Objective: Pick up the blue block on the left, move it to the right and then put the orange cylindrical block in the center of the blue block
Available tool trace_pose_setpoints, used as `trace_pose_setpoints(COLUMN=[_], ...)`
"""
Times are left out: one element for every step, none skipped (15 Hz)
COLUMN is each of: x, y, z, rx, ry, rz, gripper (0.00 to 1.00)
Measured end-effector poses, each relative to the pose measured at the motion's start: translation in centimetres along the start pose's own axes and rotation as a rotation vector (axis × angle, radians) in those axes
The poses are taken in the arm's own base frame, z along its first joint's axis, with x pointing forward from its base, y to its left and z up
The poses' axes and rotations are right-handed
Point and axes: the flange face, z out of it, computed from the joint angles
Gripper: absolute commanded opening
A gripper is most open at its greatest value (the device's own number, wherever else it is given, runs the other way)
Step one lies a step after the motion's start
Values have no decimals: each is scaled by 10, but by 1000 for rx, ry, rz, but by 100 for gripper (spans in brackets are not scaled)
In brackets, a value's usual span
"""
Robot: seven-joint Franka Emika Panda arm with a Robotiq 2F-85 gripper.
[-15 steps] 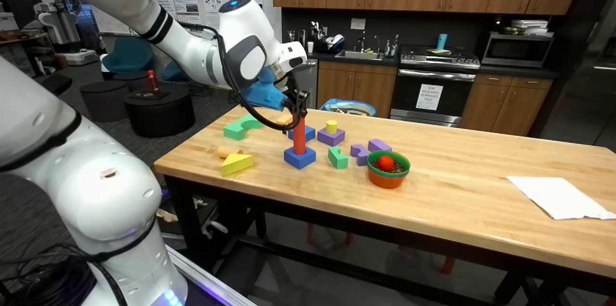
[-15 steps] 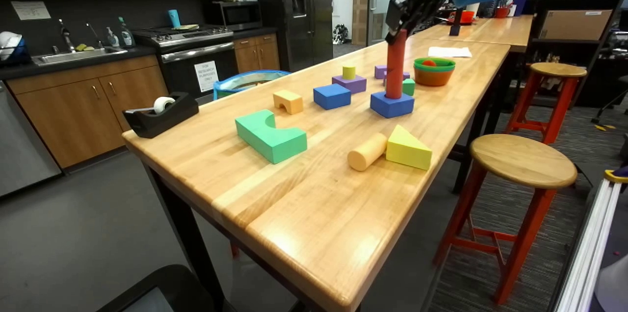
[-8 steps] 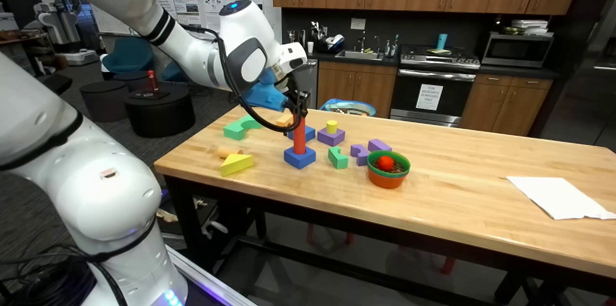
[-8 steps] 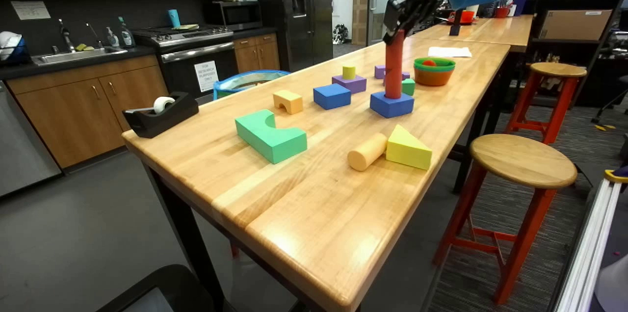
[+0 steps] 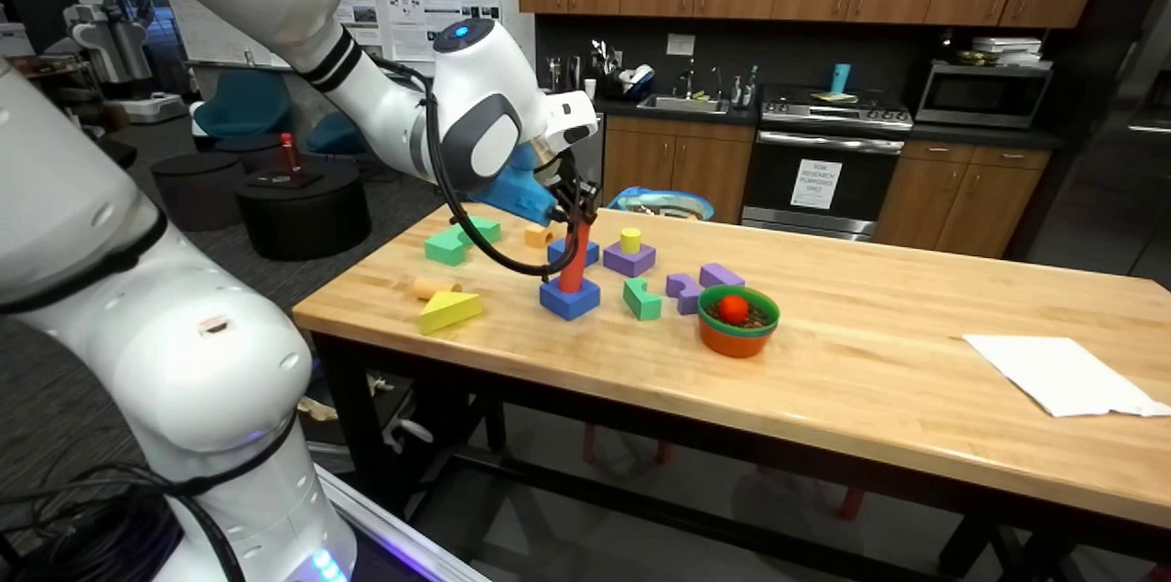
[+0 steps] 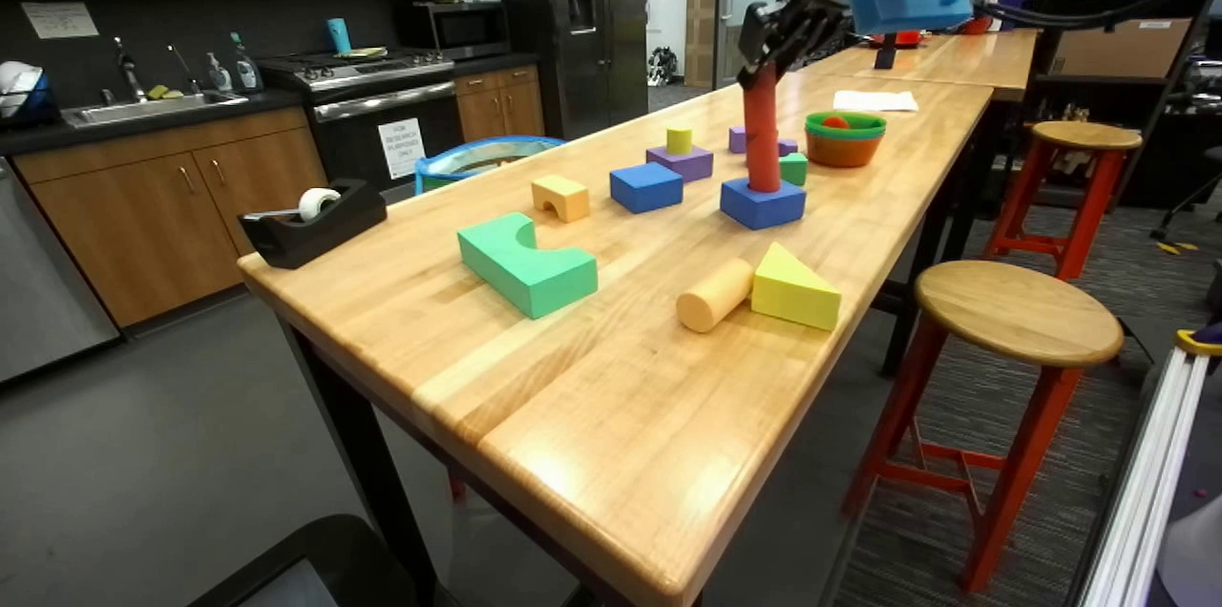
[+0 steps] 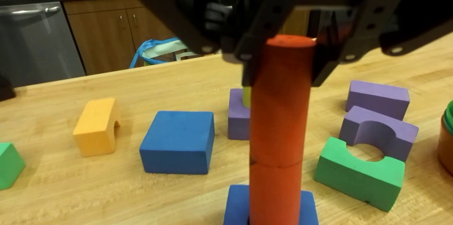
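- In an exterior view, the pincer point(image 5: 585, 212) is closed around the upper end of the orange cylindrical block point(image 5: 574, 264), which tilts, its top leaning right.
- There, its lower end meets the top of the blue block point(image 5: 569, 305), roughly at the middle, on the left part of the table point(image 5: 869, 326); whether the base sits flat cannot be told.
- Right of these, a red ball point(image 5: 733, 310) lies in a green bowl point(image 5: 765, 300) nested in a red-orange bowl point(image 5: 735, 345).
- In an exterior view, a black tape dispenser point(image 6: 312, 227) stands at the left corner, and a tan cylinder point(image 6: 714, 297) lies just beside a yellow wedge point(image 6: 795, 292) by the right edge; the orange cylindrical block leans slightly left.
- In the wrist view, the pincer's fingers point(image 7: 324, 71) stand against both sides of the orange cylindrical block near its top, parted only by its thickness.
- There, the other blue block point(image 7: 177, 142) lies farther and left, well clear of the orange cylindrical block; to the right lies a green arch block point(image 7: 361, 173), with a purple arch block point(image 7: 382, 133) beyond it.
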Motion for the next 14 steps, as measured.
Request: trace_pose_setpoints(x=[0,0,0,0,0,-1,-1,-1,-1,-1,-1,-1,-1,-1], y=[2,3,4,5,6,7,8,9,9,9,9,8,8,8], z=[1,3,3,4,5,5,6,6,6,6,7,7,7,8], rx=[5,8,12,15,18,20,22,24,25,25,25,26,26,26], ry=[5,10,13,15,18,20,20,21,22,23,24,26,28,29], rz=[16,29,39,46,50,54,57,59,60,60,59,57,55,53], gripper=[15,15,15,15,15,15,15,15,15,15,15,15,15,15])
